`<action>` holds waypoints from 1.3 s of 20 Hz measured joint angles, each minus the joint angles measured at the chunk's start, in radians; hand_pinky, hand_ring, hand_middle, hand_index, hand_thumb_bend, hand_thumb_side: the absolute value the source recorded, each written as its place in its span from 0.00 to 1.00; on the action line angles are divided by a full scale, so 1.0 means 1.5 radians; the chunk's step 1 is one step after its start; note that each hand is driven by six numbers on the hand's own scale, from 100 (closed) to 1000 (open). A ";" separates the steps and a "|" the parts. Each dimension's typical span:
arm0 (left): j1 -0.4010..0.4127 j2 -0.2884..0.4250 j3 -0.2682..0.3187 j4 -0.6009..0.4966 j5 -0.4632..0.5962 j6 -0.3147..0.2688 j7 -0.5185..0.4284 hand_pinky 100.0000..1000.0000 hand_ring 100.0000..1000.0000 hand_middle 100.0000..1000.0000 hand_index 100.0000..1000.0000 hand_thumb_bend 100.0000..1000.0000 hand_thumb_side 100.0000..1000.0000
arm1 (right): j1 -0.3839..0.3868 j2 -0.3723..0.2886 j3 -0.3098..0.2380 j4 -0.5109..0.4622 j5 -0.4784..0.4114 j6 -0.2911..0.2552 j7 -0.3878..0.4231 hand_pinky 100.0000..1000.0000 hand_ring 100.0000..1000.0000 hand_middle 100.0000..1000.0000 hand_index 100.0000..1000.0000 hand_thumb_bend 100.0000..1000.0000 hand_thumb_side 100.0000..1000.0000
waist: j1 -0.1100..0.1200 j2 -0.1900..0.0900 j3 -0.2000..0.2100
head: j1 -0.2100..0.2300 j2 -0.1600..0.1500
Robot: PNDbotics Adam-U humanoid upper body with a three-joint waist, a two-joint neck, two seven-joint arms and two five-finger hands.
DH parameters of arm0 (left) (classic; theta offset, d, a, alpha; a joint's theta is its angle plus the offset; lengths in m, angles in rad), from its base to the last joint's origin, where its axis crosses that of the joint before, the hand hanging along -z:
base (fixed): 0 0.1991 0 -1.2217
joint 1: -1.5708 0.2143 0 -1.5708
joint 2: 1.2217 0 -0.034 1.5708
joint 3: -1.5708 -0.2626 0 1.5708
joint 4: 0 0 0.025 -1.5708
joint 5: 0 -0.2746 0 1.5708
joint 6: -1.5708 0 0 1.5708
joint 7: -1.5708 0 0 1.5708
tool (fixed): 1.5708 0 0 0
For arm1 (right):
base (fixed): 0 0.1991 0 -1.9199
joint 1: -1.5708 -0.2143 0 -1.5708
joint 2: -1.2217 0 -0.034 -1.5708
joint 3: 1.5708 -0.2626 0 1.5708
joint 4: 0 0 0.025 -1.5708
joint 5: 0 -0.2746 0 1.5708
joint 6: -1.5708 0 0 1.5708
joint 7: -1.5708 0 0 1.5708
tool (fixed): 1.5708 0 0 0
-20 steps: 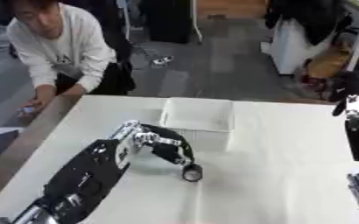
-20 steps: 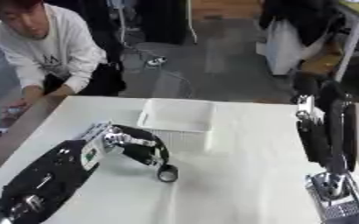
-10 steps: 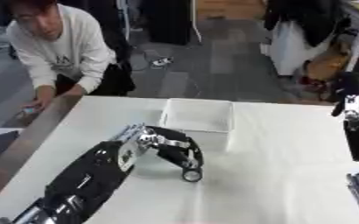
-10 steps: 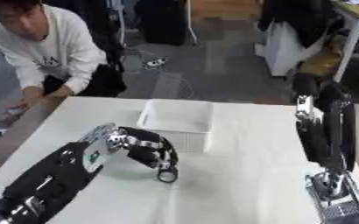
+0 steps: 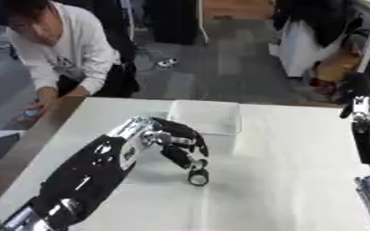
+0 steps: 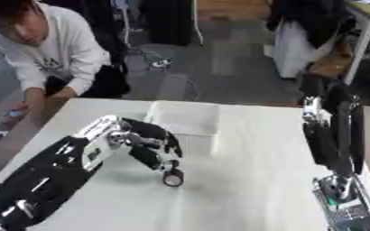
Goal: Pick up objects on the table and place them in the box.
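A small black ring-shaped object (image 5: 197, 177) lies on the white table (image 5: 283, 189) near the middle. My left hand (image 5: 178, 140) comes in from the lower left and arches over it. Its fingers (image 5: 190, 159) curl downward with their tips near the ring's top. The white open box (image 5: 206, 122) stands just behind the hand, toward the far edge, and looks empty inside. My right arm (image 6: 330, 135) stands upright at the right edge. The right hand (image 6: 321, 90) at its top is a dark shape whose fingers I cannot make out.
A person in a white top leans at the table's far left corner, one hand (image 5: 36, 108) on a small item on the brown side surface. The metal part at the lower right belongs to my right arm. Chairs and clutter stand beyond the table.
My left hand stays arched over the black ring, its fingers still open. The ring has hardly moved, and the right arm is still.
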 measured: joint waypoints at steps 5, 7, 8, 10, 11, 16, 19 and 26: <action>0.004 0.000 -0.001 0.000 -0.024 -0.005 0.005 0.89 0.70 0.82 0.89 1.00 0.95 | 0.000 0.000 0.000 0.000 0.000 0.000 0.000 0.21 0.39 0.48 0.68 0.06 0.88 | 0.000 0.000 -0.001 | -0.002 0.000; 0.008 0.000 -0.002 0.003 -0.030 -0.006 0.006 0.89 0.70 0.82 0.89 1.00 0.95 | 0.000 0.000 0.000 0.000 0.001 0.000 0.000 0.21 0.39 0.48 0.68 0.06 0.88 | 0.001 0.000 -0.002 | -0.002 0.000; 0.010 -0.001 -0.003 0.005 -0.033 -0.006 0.006 0.89 0.70 0.82 0.89 1.00 0.93 | 0.000 0.000 0.000 0.000 0.002 0.000 0.000 0.21 0.39 0.48 0.68 0.06 0.89 | 0.001 0.000 -0.002 | -0.002 0.000; 0.014 -0.002 -0.006 0.011 -0.039 -0.008 0.008 0.89 0.71 0.82 0.89 1.00 0.94 | 0.000 0.000 0.000 0.000 0.002 0.000 0.000 0.21 0.39 0.48 0.68 0.06 0.89 | 0.001 0.000 -0.002 | -0.002 0.000; 0.016 -0.003 -0.006 0.014 -0.042 -0.009 0.009 0.89 0.71 0.82 0.89 1.00 0.94 | 0.000 0.000 0.000 0.000 0.002 0.000 0.000 0.21 0.39 0.48 0.68 0.06 0.89 | 0.001 0.000 -0.002 | -0.002 0.000; 0.025 -0.006 -0.010 0.025 -0.053 -0.012 0.012 0.88 0.71 0.82 0.89 1.00 0.93 | 0.000 0.000 0.000 0.004 0.002 0.000 0.001 0.21 0.39 0.48 0.68 0.06 0.89 | 0.001 0.000 -0.002 | -0.002 0.000; 0.030 -0.012 -0.010 0.028 -0.062 -0.014 0.014 0.88 0.71 0.82 0.89 1.00 0.93 | 0.000 0.001 0.000 0.004 0.002 0.001 0.002 0.21 0.39 0.48 0.68 0.06 0.89 | 0.000 0.000 -0.003 | -0.002 0.000; 0.031 -0.016 -0.008 0.030 -0.094 -0.015 0.015 0.89 0.71 0.82 0.89 1.00 0.86 | 0.000 0.001 0.000 0.004 0.002 0.001 0.004 0.21 0.39 0.48 0.68 0.06 0.89 | 0.000 0.000 -0.004 | -0.002 0.000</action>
